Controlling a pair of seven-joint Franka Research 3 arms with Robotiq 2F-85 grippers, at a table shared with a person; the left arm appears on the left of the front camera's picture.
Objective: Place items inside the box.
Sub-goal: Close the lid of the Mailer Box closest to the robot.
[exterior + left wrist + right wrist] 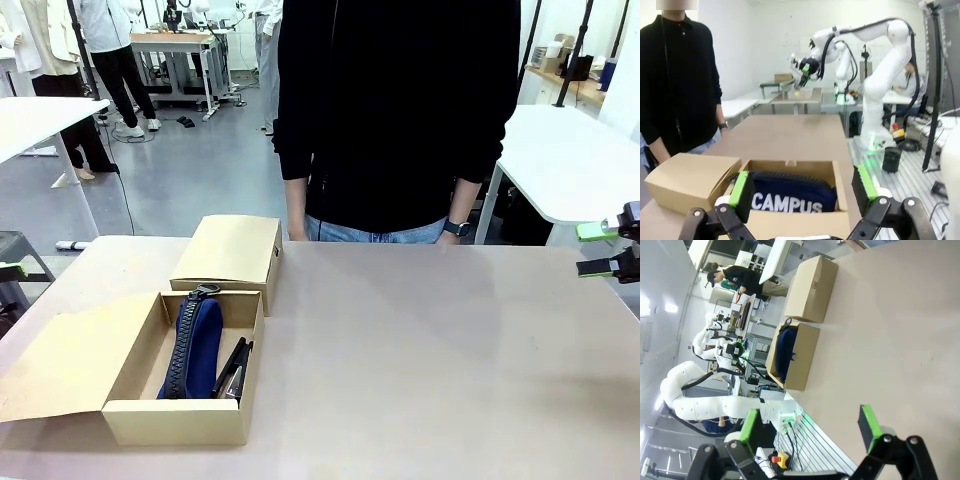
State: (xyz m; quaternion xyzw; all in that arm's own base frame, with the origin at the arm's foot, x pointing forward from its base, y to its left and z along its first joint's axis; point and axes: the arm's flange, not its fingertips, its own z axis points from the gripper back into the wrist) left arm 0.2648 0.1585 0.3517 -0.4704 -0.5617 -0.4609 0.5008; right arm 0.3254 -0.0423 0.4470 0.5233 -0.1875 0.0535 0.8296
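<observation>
On the matte, pale pinkish-tan table [420,340], the long shallow cardboard box [180,420] sits at the near left, its plain tan flap lid [70,355] lying open and flat to the left. Inside lies the soft navy fabric pencil case [195,345], a rounded pouch with a dark zip running along its top, white "CAMPUS" lettering readable in the left wrist view. Just to its right in the same box lies a slim black item [235,368], hard and glossy, probably a stapler, though that is hard to confirm. Just behind the open box stands the smaller box [230,250], closed, with crisp edges and smooth tan card. The left gripper [802,195] hovers high at the far left edge, well left of the open box, its green pads spread wide with the pencil case beyond them, gripping nothing. The right gripper [810,432] sits well apart over bare table at the far right edge, fingers spread fully and empty, both boxes far from it. A person in a black top [395,110] stands at the far side.
</observation>
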